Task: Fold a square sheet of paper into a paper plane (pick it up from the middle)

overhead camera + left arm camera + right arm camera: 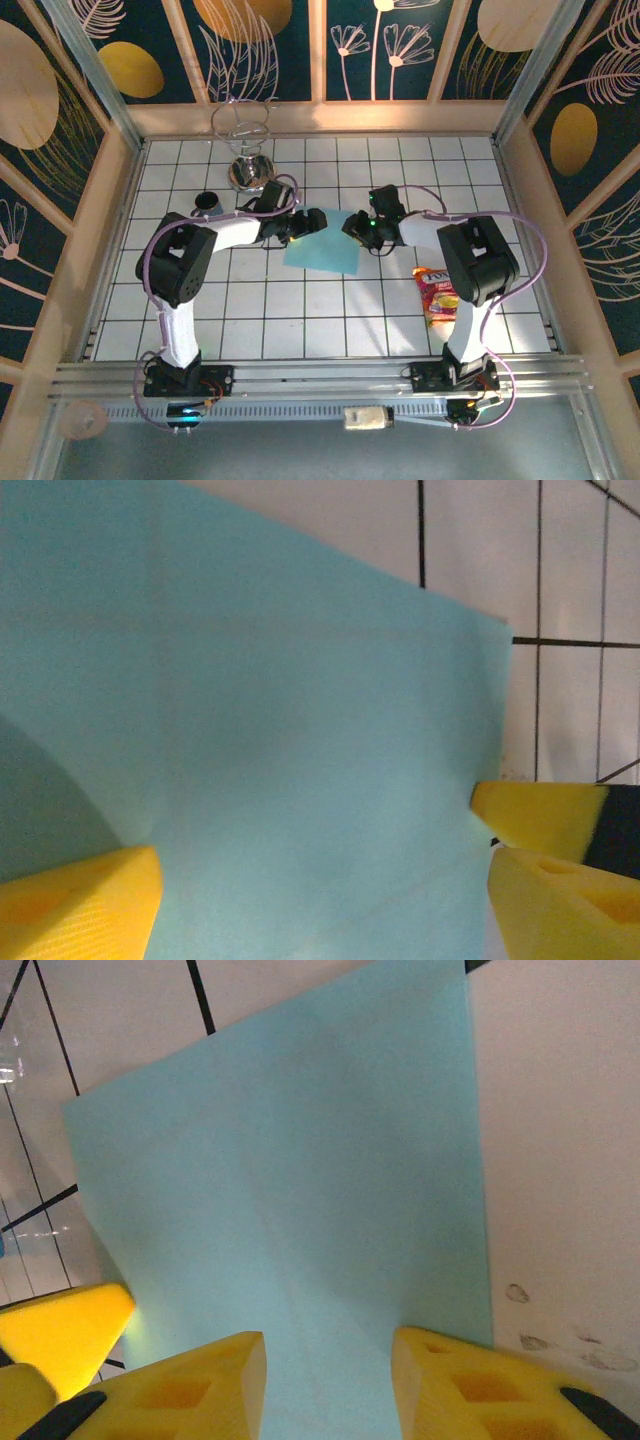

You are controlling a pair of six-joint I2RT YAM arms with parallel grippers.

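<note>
Looking first at our two tools, we count four yellow wedge-shaped fingers with a fine grainy surface. Our left tool (298, 227) stands wide open, its fingers (80, 900) far apart above the sheet, and it holds nothing. Our right tool (358, 232) is partly open, its fingers (200, 1385) not pinching the paper. One square sheet of paper (322, 252), thin, smooth and light blue, lies between both tools on the white tiled table (300, 310). One orange-red snack packet (438, 292) lies well apart, on the right.
</note>
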